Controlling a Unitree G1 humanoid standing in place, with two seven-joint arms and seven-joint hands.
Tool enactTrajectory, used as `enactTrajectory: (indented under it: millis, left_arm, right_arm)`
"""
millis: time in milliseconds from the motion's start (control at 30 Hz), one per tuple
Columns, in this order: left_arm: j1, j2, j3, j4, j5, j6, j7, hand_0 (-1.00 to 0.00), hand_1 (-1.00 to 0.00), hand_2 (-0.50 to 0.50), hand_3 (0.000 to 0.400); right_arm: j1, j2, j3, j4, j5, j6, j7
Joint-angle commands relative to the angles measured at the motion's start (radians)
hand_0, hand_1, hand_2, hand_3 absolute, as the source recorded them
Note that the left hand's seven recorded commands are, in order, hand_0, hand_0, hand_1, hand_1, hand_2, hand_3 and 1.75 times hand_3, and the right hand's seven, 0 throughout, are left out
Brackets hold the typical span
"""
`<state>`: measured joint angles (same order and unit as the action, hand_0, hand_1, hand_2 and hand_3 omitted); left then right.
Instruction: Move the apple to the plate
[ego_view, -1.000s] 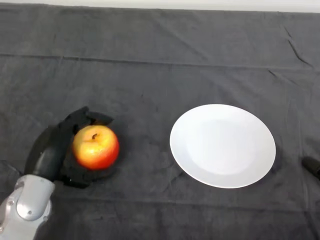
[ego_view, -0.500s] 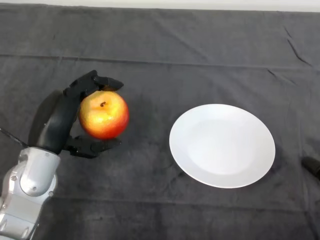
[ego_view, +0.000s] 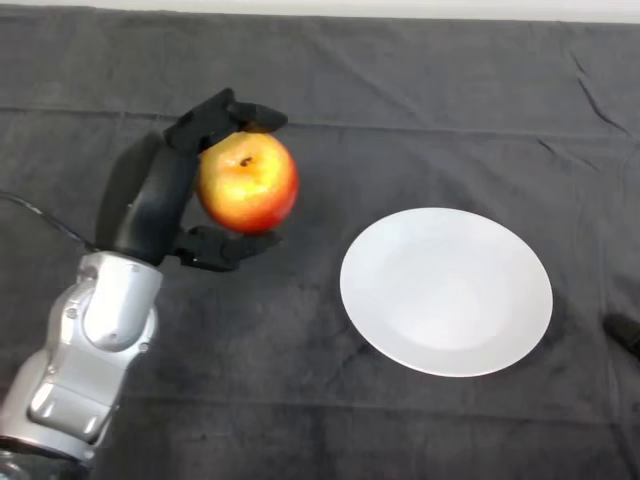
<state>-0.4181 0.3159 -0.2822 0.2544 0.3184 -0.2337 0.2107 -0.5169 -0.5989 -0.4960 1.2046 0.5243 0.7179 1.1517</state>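
The apple (ego_view: 247, 183) is held in the left hand (ego_view: 160, 200) at the left of the view, well apart from the plate (ego_view: 446, 291). It is round, with no marked long axis; its stem hollow is turned up and toward the camera. The skin is smooth and glossy, red shading into yellow around the hollow. The black fingers (ego_view: 232, 113) are curled over the far side of the fruit and the thumb (ego_view: 222, 246) is pressed under its near side, so the apple is clasped between them. The silver-grey arm (ego_view: 88, 350) is seen entering from the lower left. The plate is white, round, smooth and shallow, lying flat on the counter (ego_view: 420, 110), whose dark cloth is matte and lightly creased. Bare cloth lies between apple and plate rim
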Motion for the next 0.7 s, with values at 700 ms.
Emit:
enactTrajectory:
  millis: [700]
  left_arm:
    - [-0.157, -0.067, -0.254, 0.191, -0.043, -0.067, 0.043, -1.0, -1.0, 0.0, 0.4]
  right_arm:
    - [0.016, -0.011, -0.0114, -0.026, 0.01, 0.004, -0.0026]
